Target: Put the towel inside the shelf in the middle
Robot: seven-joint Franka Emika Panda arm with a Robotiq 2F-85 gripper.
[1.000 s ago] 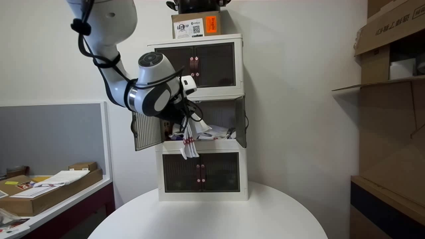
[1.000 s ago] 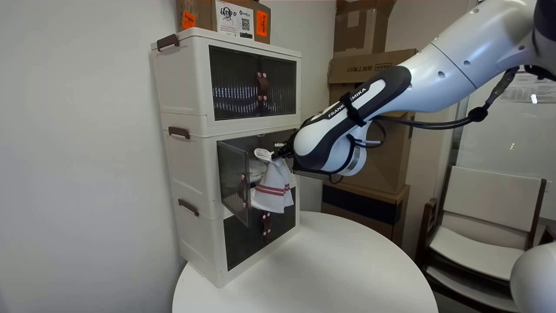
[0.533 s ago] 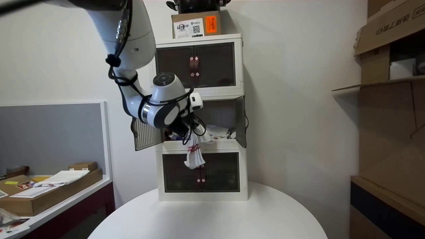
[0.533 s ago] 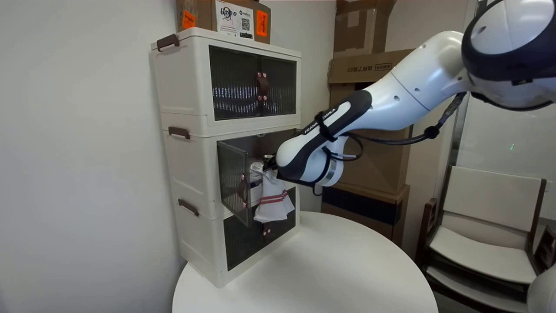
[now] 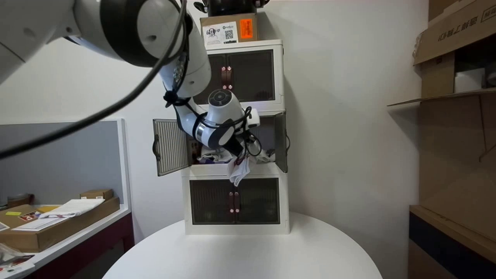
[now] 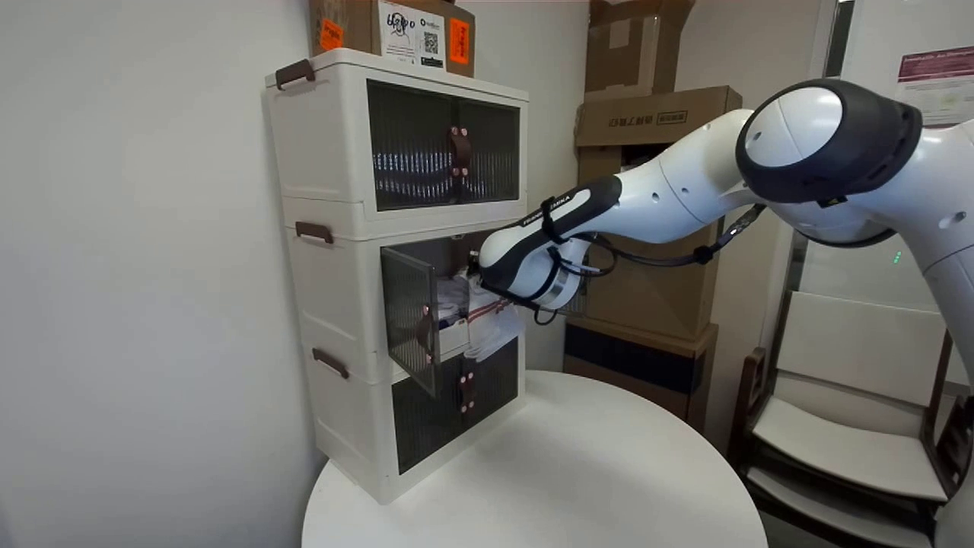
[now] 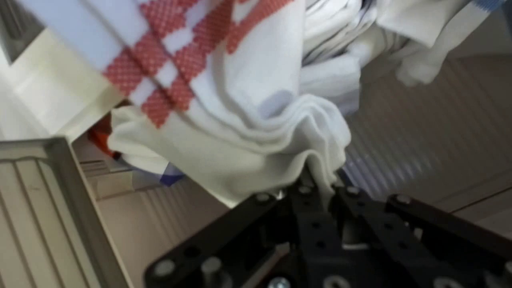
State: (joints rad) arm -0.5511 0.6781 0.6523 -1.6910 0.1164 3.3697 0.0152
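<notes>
The white towel with red stripes shows in both exterior views (image 5: 240, 173) (image 6: 493, 329) and fills much of the wrist view (image 7: 256, 120). My gripper (image 7: 326, 196) is shut on a bunched end of it. The gripper is at the opening of the middle shelf, whose front lip (image 5: 211, 169) shows below it. The towel's lower part hangs outside over this lip, in front of the bottom unit. The middle shelf's two doors (image 5: 170, 147) (image 6: 411, 312) stand open. Other white cloths (image 5: 221, 155) lie inside. The fingertips are hidden in both exterior views.
The top unit (image 5: 252, 75) and bottom unit (image 5: 255, 201) have shut dark doors. The stack stands on a round white table (image 5: 248, 255). A cardboard box (image 5: 228, 29) sits on top. Large cardboard boxes (image 6: 654, 281) stand beyond the arm.
The gripper has moved down and then deeper into the middle shelf's opening, rightward in an exterior view. The held towel has moved with it, its hanging part now drawn against the shelf's front.
</notes>
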